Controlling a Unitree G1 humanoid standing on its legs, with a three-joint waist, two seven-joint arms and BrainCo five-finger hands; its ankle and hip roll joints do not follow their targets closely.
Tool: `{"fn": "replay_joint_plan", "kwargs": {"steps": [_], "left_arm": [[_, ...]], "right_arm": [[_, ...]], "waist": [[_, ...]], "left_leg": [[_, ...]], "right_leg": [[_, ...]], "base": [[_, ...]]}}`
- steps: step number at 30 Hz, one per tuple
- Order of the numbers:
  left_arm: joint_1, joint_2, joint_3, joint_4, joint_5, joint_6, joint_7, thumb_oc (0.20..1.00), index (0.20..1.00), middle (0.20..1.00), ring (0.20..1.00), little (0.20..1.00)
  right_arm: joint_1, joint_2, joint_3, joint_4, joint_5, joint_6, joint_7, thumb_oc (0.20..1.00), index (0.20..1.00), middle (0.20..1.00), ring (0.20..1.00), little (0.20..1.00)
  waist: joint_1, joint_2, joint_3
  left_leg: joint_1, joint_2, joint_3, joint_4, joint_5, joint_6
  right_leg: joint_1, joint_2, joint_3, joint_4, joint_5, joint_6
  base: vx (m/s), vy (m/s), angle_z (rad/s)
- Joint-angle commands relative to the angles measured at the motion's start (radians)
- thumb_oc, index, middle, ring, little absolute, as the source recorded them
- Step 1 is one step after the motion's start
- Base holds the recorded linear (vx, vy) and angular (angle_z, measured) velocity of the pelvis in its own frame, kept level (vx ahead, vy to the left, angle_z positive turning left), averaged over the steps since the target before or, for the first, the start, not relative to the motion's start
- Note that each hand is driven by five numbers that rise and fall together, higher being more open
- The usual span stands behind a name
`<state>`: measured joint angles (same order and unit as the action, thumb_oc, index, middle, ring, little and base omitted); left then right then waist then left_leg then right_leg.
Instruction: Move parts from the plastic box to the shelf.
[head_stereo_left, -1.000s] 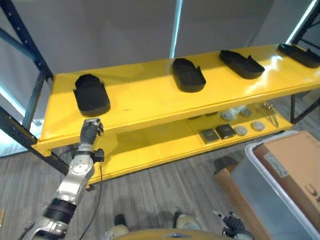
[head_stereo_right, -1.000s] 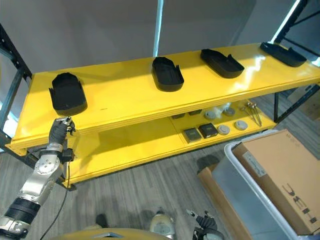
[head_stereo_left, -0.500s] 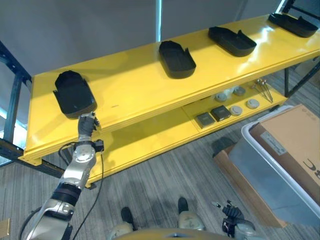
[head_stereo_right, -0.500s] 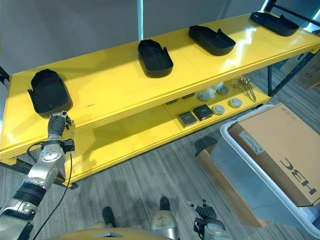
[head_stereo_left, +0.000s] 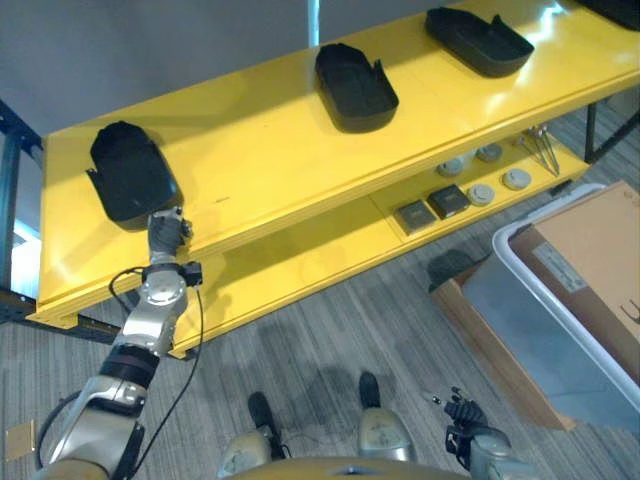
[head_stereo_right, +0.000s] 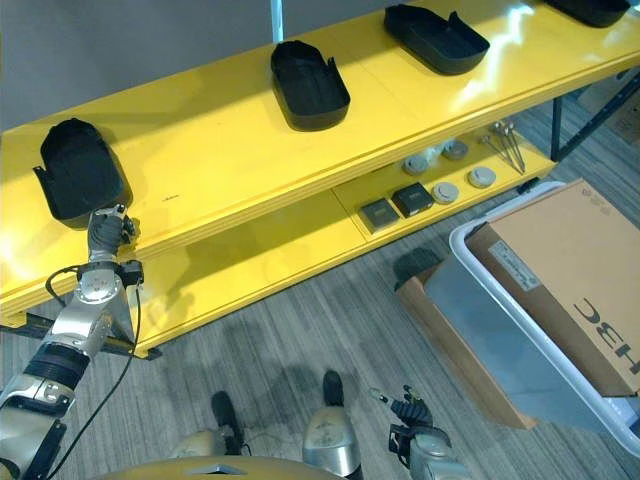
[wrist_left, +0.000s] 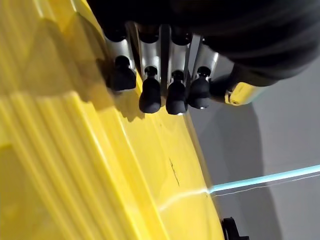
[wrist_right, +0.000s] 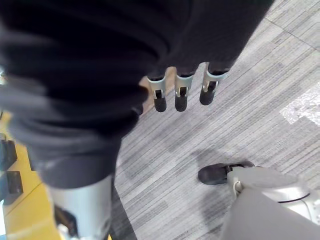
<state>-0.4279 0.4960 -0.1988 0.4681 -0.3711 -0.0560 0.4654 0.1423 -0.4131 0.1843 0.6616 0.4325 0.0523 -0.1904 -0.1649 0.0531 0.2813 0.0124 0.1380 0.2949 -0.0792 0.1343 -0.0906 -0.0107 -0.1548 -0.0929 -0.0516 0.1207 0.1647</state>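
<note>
Overhead, left eye view: my left hand (head_stereo_left: 163, 232) is raised at the front edge of the yellow shelf (head_stereo_left: 270, 150), just below the leftmost black part (head_stereo_left: 128, 183). Hand and part look close, but I cannot tell if they touch. Three more black parts sit on the top board, a middle part (head_stereo_left: 355, 87), a right part (head_stereo_left: 478, 38) and one at the far right end, well apart from each other. On the lower board, small fittings (head_stereo_left: 470, 190) lie in a cluster toward the right. At lower right stands the plastic box (head_stereo_left: 560, 330), grey and translucent, with a cardboard carton (head_stereo_left: 600, 270) resting in it. My right hand (head_stereo_left: 465, 415) hangs low by the floor, well away from both box and shelf.

Right eye view: same layout. Left hand sits at the shelf lip under the leftmost part; a fourth black part (head_stereo_right: 590, 10) shows at the far right end of the top board.

Left wrist view: my fingers (wrist_left: 150, 92) are curled shut in a row, holding nothing, dark tips hovering over the yellow shelf surface.

Right wrist view: my fingers (wrist_right: 181, 95) hang straight and loose over grey wood-grain floor (wrist_right: 240, 115), empty.
</note>
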Motion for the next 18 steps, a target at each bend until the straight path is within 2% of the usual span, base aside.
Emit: {"fn": "replay_joint_plan", "kwargs": {"steps": [1, 18], "left_arm": [[-0.076, 0.062, 0.021, 0.070, -0.021, -0.032, 0.012, 0.200, 0.200, 0.200, 0.200, 0.200], [-0.116, 0.075, 0.069, 0.240, -0.069, -0.007, 0.045, 0.200, 0.200, 0.200, 0.200, 0.200]], "right_arm": [[0.005, -0.010, 0.024, -0.042, 0.003, -0.025, -0.004, 1.000, 1.000, 1.000, 1.000, 1.000], [0.040, -0.003, 0.023, -0.046, -0.033, -0.017, 0.003, 1.000, 1.000, 1.000, 1.000, 1.000]], "waist": [[0.006, -0.047, -0.005], [-0.009, -0.060, -0.015]], "left_leg": [[-0.050, 0.043, -0.018, 0.118, -0.085, -0.005], [-0.042, 0.054, -0.009, 0.133, -0.087, -0.010]], "right_leg": [[-0.048, -0.039, 0.018, 0.104, -0.082, 0.007], [-0.030, -0.040, 0.010, 0.104, -0.090, 0.006]], "base": [[-0.01, -0.002, -0.07], [0.02, 0.002, 0.00]]}}
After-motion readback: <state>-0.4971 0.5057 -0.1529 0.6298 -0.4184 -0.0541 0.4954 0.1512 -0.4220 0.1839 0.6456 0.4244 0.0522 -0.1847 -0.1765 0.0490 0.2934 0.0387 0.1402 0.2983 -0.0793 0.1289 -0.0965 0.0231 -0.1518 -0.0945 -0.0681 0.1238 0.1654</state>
